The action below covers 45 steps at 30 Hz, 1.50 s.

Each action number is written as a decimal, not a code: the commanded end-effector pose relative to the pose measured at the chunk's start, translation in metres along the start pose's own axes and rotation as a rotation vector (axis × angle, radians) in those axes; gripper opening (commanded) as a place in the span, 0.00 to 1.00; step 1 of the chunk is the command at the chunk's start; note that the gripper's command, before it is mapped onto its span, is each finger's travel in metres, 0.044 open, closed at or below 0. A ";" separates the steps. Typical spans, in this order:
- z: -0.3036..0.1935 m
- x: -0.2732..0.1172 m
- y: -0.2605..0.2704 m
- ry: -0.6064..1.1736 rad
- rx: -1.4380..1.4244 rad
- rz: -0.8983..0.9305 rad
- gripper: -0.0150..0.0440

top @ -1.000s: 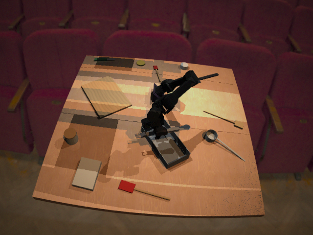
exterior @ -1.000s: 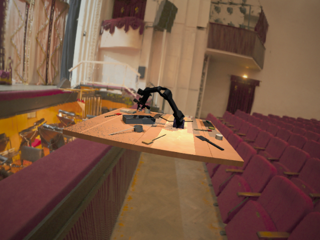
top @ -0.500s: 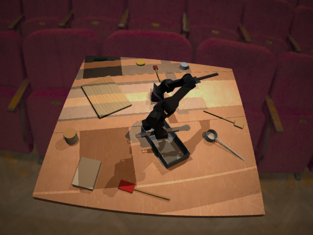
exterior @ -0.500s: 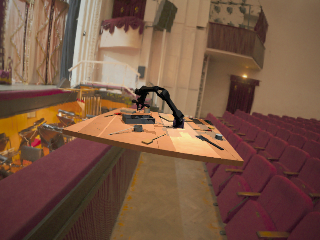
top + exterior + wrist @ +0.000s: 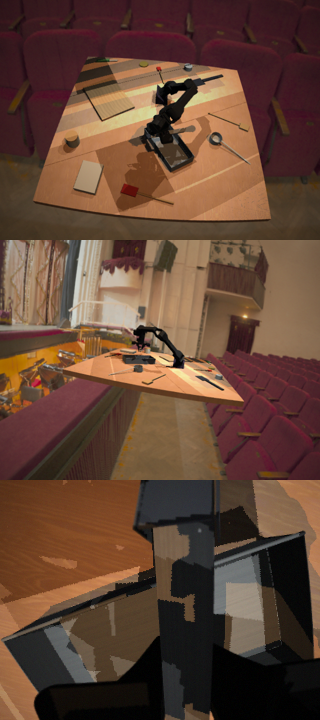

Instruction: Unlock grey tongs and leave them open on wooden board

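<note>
Inspecting the gripper (image 5: 157, 135) (image 5: 140, 349) (image 5: 175, 640) finds it closed on the grey tongs (image 5: 182, 130) (image 5: 186, 585), with 1 finger on each side of them. In the wrist view the tongs run lengthwise between the fingers, with a wider dark block at the far end. The tongs lie across the line of the roasting tin (image 5: 182, 165) (image 5: 138, 360) (image 5: 25, 660) near its end closest to the arm (image 5: 178, 108) (image 5: 169, 343). Whether they touch the rim cannot be told. The state of the lock cannot be read from these views.

In the exterior view the gripper points down, and the tin stands upright on the table (image 5: 219, 191) (image 5: 173, 384). The wooden board (image 5: 111, 103) (image 5: 166, 358) lies flat, well apart from the tin; the tongs are not on it.

Also noted on the table: 1 red spatula (image 5: 129, 190), 1 pale block (image 5: 88, 177) (image 5: 127, 351) and 1 round pot (image 5: 72, 139) (image 5: 147, 350). On the other side of the tin sit 1 small pan (image 5: 215, 138) (image 5: 138, 368) with a long handle and 1 wooden spatula (image 5: 243, 127) (image 5: 147, 381). Beyond the arm's base are 1 dark spatula (image 5: 199, 82) (image 5: 202, 378), 1 metal can (image 5: 188, 67) (image 5: 218, 376) and 1 yellow disc (image 5: 143, 64) (image 5: 211, 368).
</note>
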<state>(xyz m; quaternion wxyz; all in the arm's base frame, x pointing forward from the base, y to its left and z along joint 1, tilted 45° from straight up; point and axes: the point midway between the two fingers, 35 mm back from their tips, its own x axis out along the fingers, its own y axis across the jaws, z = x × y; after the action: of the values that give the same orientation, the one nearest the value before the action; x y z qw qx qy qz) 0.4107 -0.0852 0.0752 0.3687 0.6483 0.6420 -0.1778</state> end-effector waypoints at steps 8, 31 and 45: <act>-0.003 -0.003 0.000 0.001 -0.015 -0.037 0.00; 0.153 -0.036 -0.099 -0.046 0.208 -0.028 0.00; 0.225 -0.043 -0.193 -0.031 0.338 -0.019 0.00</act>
<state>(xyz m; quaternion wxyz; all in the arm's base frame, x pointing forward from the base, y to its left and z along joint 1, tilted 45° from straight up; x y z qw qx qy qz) 0.2834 -0.2833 -0.0870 0.2629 0.6907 0.6061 -0.2941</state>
